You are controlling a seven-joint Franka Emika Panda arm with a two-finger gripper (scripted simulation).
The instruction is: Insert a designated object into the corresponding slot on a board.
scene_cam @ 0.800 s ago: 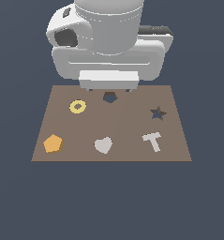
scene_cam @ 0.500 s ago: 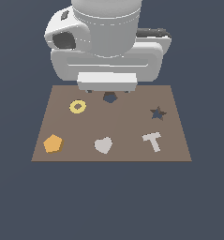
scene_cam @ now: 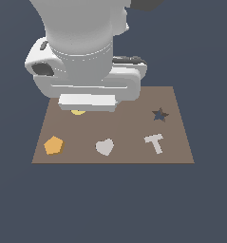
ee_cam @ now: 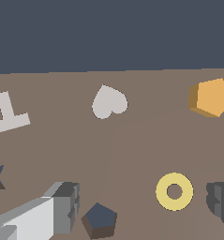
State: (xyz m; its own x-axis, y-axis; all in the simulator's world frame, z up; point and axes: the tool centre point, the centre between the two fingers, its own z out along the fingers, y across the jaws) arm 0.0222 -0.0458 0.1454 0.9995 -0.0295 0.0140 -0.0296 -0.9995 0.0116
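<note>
Since the earlier frames the arm has swung toward the exterior view's left and dropped lower, so its bulk now hides the pentagon slot and most of the yellow ring (scene_cam: 78, 112) from that side. From the wrist view the gripper (ee_cam: 144, 206) stands wide open with nothing between its fingers (ee_cam: 62, 206); the ring and the dark pentagon slot (ee_cam: 100, 220) lie between them on the board (scene_cam: 134, 137). The orange pentagon block (scene_cam: 53, 145) sits untouched at the board's near corner on the exterior view's left, well apart from the gripper, with the grey heart (scene_cam: 105, 147) and the T piece (scene_cam: 155, 142) along the same row. I judge this to be the approach, not yet a grasp. Next the hand needs to travel on over the orange block, centre it between the fingers, then descend and close.
</note>
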